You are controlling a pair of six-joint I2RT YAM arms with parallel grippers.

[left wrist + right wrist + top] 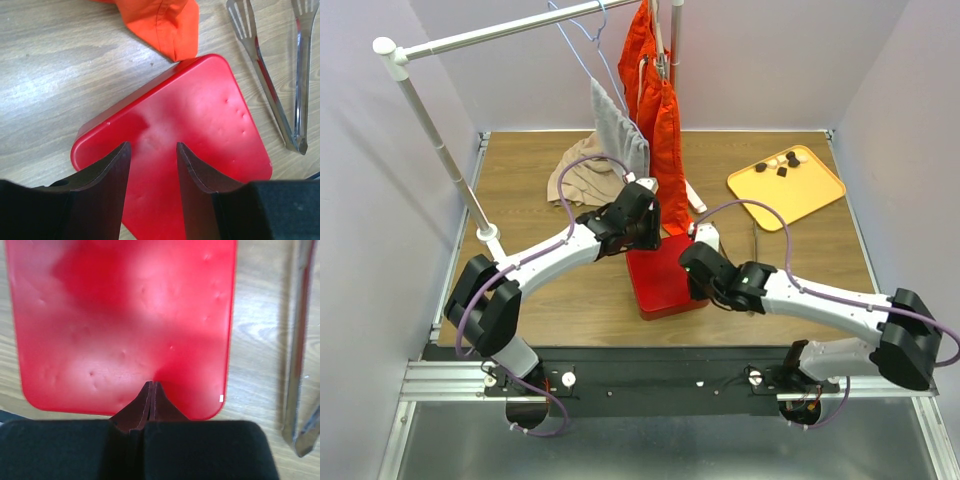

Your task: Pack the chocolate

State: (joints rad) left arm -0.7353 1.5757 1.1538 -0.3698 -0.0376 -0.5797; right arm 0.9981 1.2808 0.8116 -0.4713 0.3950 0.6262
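Several small dark and cream chocolate pieces [782,164] lie on the yellow-orange tray [817,196] at the far right of the table. A red square box [665,282] with its smooth lid on sits at the centre between both arms. My left gripper [152,146] hovers open over the lid [200,115], with nothing between its fingers. My right gripper [151,384] is shut and empty, its tips at the lid's [125,315] near edge. From above, the left gripper [646,236] is at the box's far side and the right gripper [693,272] at its right side.
Metal tongs [280,100] lie on the wood just right of the box and also show as tongs [299,365] in the right wrist view. An orange garment [658,100] and a grey cloth [616,125] hang from a rack behind; beige fabric [582,180] lies at back left.
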